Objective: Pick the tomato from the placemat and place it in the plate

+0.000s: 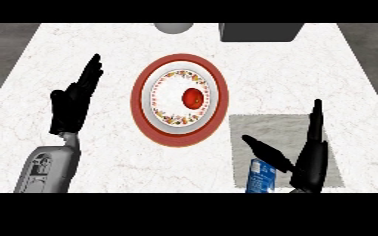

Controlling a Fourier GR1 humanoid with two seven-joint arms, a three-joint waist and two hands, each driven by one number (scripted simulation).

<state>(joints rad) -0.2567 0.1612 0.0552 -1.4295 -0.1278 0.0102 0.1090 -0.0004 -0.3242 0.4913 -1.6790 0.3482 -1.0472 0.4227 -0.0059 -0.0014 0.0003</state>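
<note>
Right hand [310,164] hangs open and empty above the placemat [247,129], with the tomato [192,98] up-left, well apart, already in the plate [159,89].

- I see one tomato [193,98].
- One plate [140,100], red-rimmed.
- One grey placemat [273,127].
- One blue carton [260,176].
- One pale round thing [173,27], cut off at the far edge.
- One dark box [260,31].
- Two hands of mine: my left hand [68,107] and my right hand [310,165].
</note>
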